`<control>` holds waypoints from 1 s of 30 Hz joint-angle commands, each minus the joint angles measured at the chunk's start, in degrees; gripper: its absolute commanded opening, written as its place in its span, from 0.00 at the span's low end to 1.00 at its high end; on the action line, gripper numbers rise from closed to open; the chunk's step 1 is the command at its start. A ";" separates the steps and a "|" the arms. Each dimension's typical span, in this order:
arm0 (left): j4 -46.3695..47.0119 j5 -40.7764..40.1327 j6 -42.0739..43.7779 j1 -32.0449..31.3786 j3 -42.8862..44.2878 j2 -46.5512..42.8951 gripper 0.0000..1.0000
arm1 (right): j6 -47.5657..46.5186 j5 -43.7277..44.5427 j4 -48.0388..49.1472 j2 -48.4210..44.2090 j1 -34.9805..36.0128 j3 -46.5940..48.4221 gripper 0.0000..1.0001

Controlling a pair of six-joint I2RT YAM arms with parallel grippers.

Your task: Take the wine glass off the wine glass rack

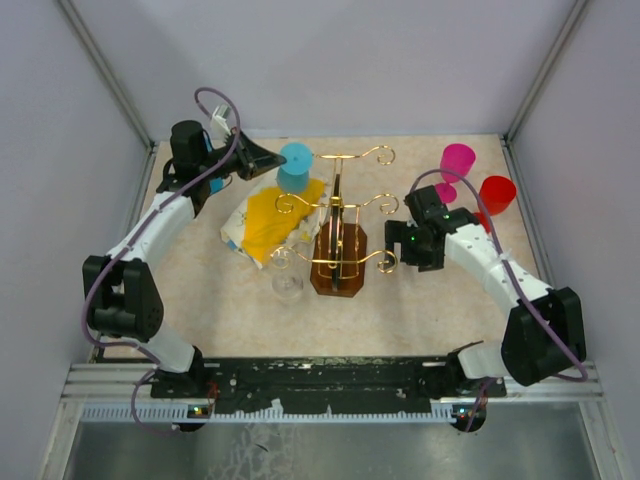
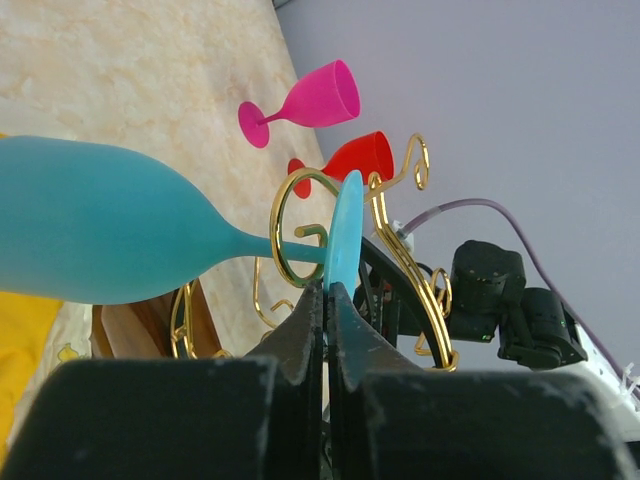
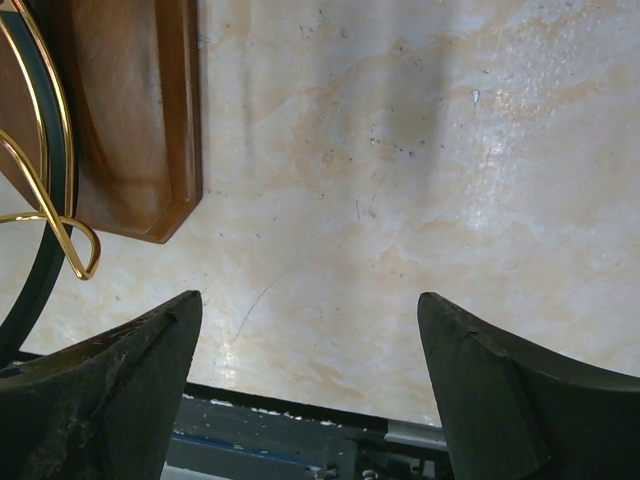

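Found left pincer (image 2: 328, 296) clenched on the foot of the blue glass (image 2: 100, 235), both fingers pressed flat against the disc's edge. Noted glass lying on its side in the wrist view, bowl to the left, stem crossing a gold curl of the rack (image 1: 338, 235); cannot tell whether stem touches the wire. Located the same glass from above at the rack's far left arm, at the far edge of the cloth (image 1: 262, 222). Observed rack upright near the middle of the table (image 1: 200, 300), on its dark wooden base. Found right pincer (image 3: 310, 390) released, fingers spread wide, nothing between them, hovering over bare table just right of the base corner; one gold scroll end visible at the left of that view. Recorded clear glass (image 1: 287, 276) at the rack's near left arm; cannot tell whether hanging or standing. Recorded pink glass (image 1: 457, 162) and red glass (image 1: 497, 193) close together at the far right, well apart from the rack.
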 commanded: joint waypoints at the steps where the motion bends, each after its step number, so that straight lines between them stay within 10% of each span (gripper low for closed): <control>1: 4.49 0.89 -2.52 -0.26 1.11 -1.08 0.00 | 0.17 -0.75 1.20 -2.17 0.45 -0.31 0.89; 30: 11.75 0.22 -11.02 4.00 6.25 4.64 0.00 | -0.09 -1.74 1.62 -2.11 0.52 -1.16 0.89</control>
